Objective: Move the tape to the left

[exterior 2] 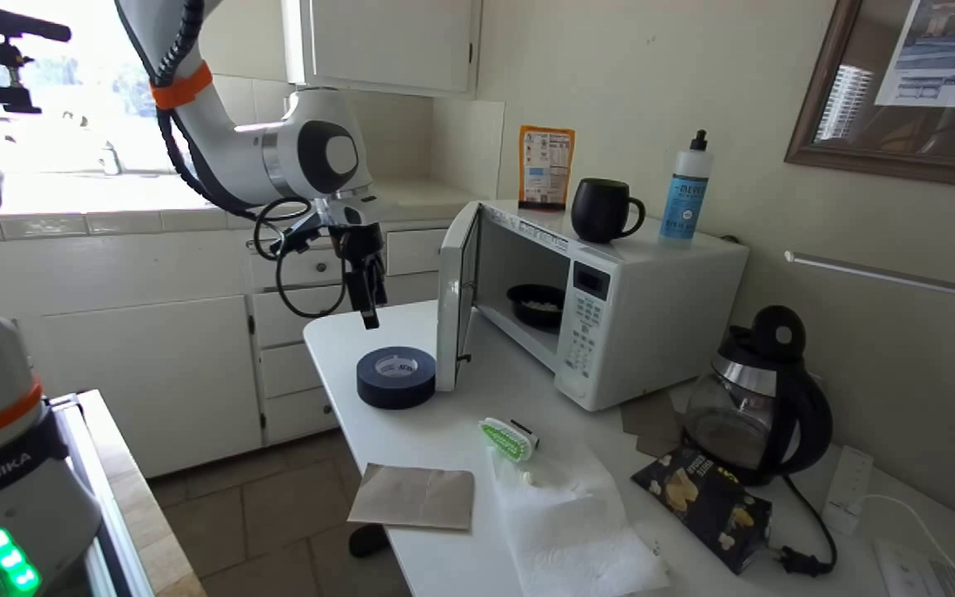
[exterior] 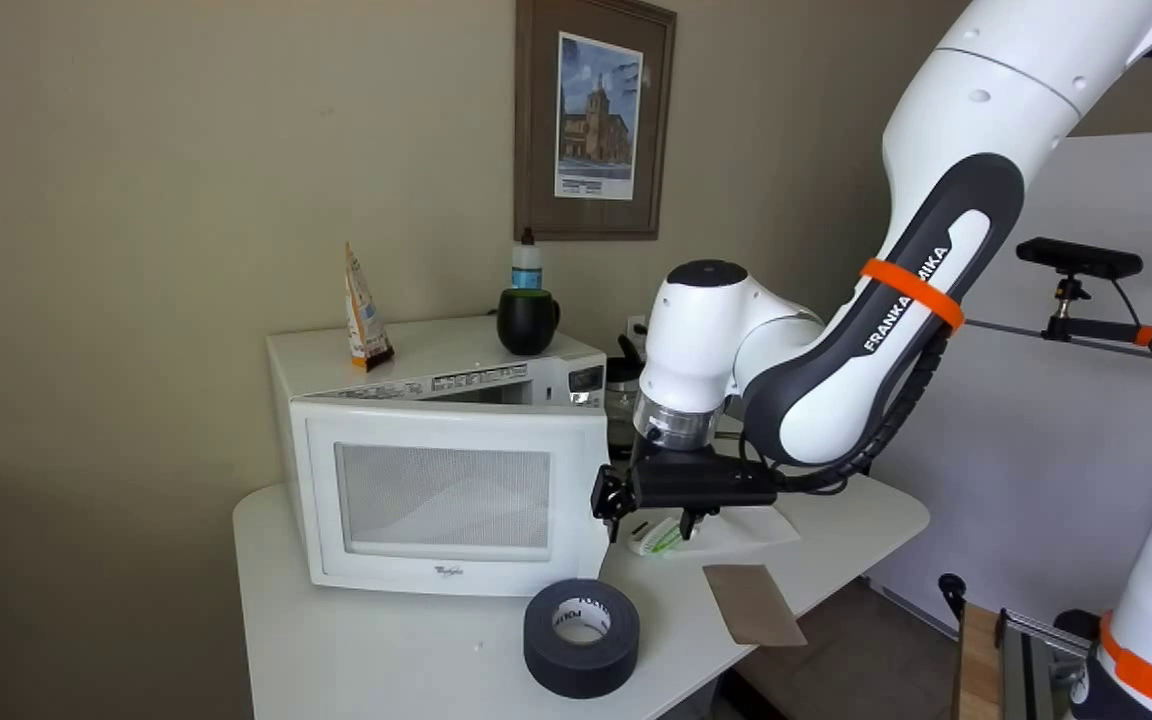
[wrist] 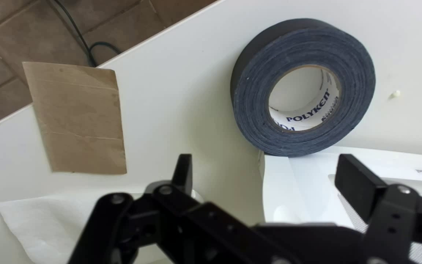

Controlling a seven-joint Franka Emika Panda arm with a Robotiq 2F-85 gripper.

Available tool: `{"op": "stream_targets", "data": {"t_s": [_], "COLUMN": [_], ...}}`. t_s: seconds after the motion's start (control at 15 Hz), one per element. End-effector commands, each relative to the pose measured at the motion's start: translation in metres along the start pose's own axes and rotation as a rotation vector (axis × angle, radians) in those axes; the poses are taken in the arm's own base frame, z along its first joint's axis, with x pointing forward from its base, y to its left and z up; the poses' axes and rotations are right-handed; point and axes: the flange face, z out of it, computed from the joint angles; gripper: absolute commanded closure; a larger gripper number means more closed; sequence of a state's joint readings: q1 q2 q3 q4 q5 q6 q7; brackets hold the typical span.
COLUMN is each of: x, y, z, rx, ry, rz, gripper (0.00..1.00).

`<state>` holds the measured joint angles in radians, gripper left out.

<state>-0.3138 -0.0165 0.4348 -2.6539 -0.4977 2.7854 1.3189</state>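
Observation:
The tape, a thick dark grey roll with a white core, lies flat on the white table, in both exterior views (exterior: 581,668) (exterior 2: 395,391) and the wrist view (wrist: 256,99). It sits by the free edge of the microwave's open door (exterior: 456,575). In the wrist view the tape is ahead of my fingertips, at upper right. My gripper (wrist: 264,167) is open and empty, and its fingers are apart from the tape. In the exterior views the gripper (exterior: 651,532) (exterior 2: 371,320) points down above the table, higher than the tape.
A brown cardboard piece (exterior 2: 415,497) overhangs the table's edge. A green-bristled brush (exterior 2: 509,439) and paper towel (exterior 2: 569,539) lie nearby. The white microwave (exterior 2: 668,307) carries a mug (exterior 2: 600,211), a bottle (exterior 2: 685,199) and a bag (exterior 2: 544,166). A glass pot (exterior 2: 734,406) stands beside it.

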Motion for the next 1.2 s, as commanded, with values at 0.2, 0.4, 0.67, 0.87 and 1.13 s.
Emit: {"op": "stream_targets", "data": {"t_s": [0.2, 0.4, 0.67, 0.87, 1.13], "x": [0.014, 0.018, 0.018, 0.010, 0.006], "y": [-0.024, -0.036, -0.052, -0.061, -0.062], "z": [0.040, 0.066, 0.096, 0.118, 0.138], "rx": [-0.011, -0.048, -0.095, -0.139, -0.200], "ry": [-0.051, -0.063, -0.041, -0.053, -0.055], "rz": [0.058, 0.083, 0.094, 0.074, 0.049], "gripper": [0.00, 0.00, 0.00, 0.00, 0.00]}}
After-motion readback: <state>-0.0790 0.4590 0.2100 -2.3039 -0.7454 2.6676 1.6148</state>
